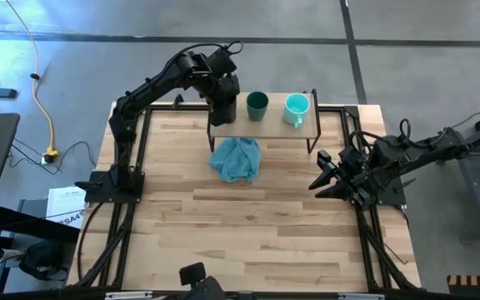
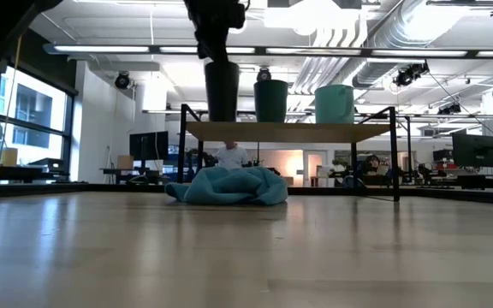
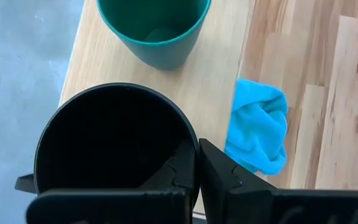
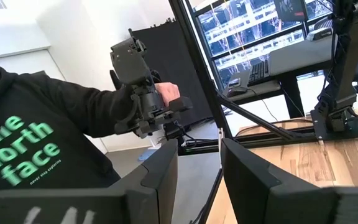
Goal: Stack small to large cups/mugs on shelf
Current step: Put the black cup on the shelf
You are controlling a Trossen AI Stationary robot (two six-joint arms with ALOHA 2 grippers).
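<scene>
Shelf (image 1: 265, 125) at table's 12 o'clock: left gripper (image 1: 223, 107) pinches black cup's (image 3: 114, 146) rim; right gripper (image 1: 325, 177), 3 o'clock, jaws parted.

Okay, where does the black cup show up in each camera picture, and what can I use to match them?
High view: black cup at the shelf's left end, under the left gripper.
Low view: leftmost on the shelf top, gripper above.
Left wrist view: large, at the bottom, a finger on its rim.
Right wrist view: not in it.
Shared landmark: the dark green cup beside it.
</scene>
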